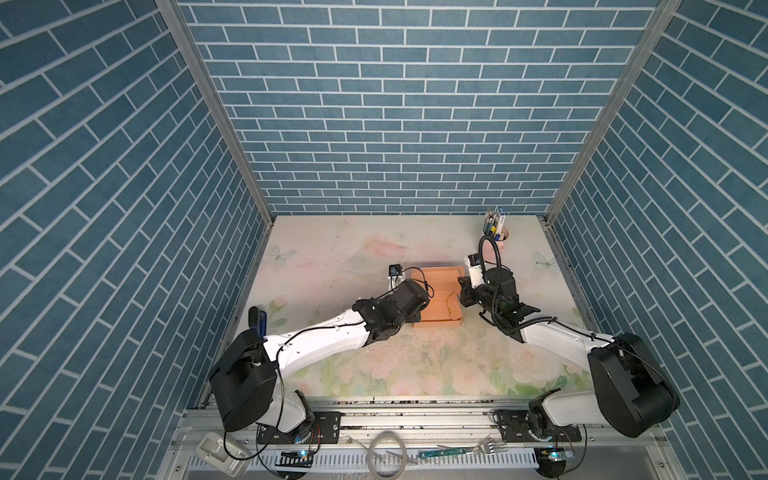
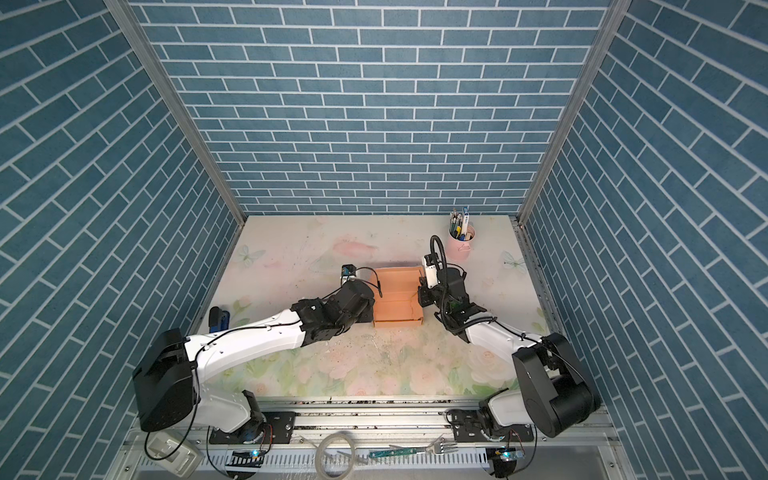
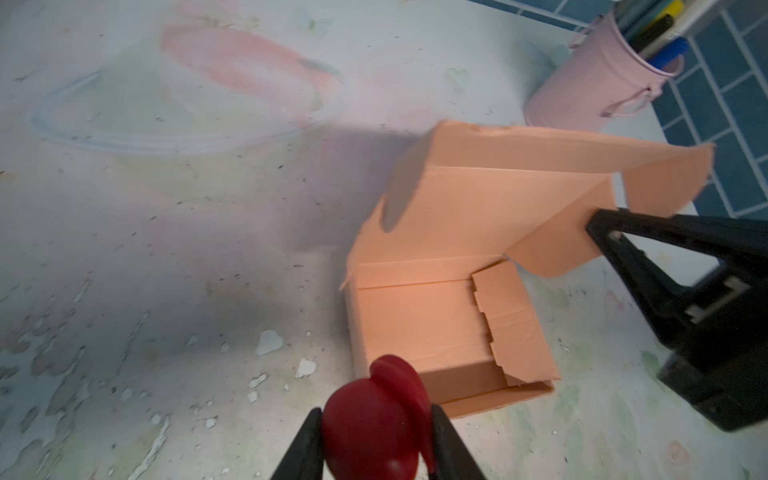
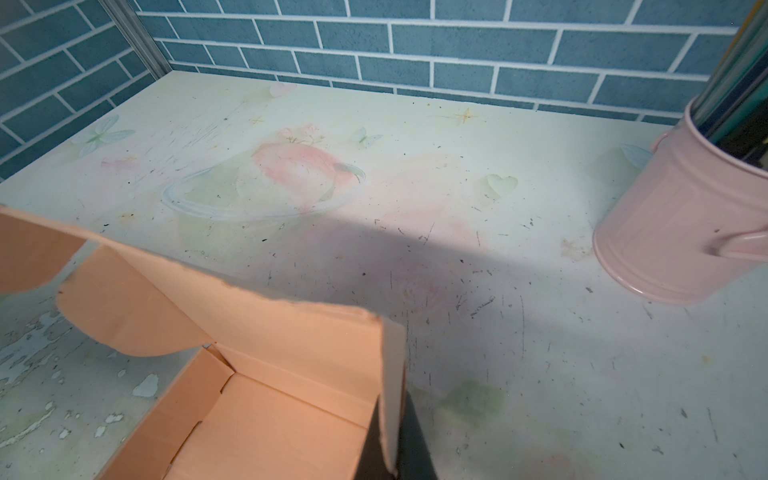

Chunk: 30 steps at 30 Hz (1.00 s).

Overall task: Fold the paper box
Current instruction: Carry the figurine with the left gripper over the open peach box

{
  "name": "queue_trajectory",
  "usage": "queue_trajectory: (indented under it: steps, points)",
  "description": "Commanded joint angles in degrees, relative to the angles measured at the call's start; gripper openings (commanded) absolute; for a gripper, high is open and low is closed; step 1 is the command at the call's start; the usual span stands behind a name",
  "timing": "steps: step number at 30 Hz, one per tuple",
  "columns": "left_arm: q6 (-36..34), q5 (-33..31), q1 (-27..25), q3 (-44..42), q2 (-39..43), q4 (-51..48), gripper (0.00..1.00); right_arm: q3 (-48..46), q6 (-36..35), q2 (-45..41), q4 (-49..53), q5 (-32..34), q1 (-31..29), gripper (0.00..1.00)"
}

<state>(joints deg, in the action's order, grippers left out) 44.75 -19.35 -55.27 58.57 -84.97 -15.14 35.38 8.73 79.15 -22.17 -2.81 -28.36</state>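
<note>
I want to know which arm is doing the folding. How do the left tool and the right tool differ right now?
The left tool grips a red rounded object; the right tool pinches a flap of the paper box. The left tool's jaws stand apart around that bulky object; the right tool's jaws are nearly flat together on thin cardboard. Both are black and sit at opposite sides of the box.

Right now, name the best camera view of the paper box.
The left wrist view: the paper box shows nearly whole, tray, lid and flaps, the right gripper shut on a flap. Both top views show it small, partly behind the left arm. The right wrist view cuts part of it off.
</note>
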Motion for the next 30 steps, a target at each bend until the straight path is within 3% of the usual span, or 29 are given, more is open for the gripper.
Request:
queue_trajectory:
  steps: [1,14,30]
  points:
    - [-8.8,2.1,-0.6,0.5,-2.2,9.5,0.39,-0.9,0.4,-1.0,0.5,0.5,-0.3,0.0]
    - [-22.1,3.2,-4.1,0.1,-9.1,20.1,0.41,-1.5,0.4,-1.6,0.2,0.4,-0.3,0.0]
    - [-24.4,-0.7,-4.5,-2.8,-16.4,29.6,0.42,-1.8,0.4,-1.6,-0.6,-0.1,-0.3,0.0]
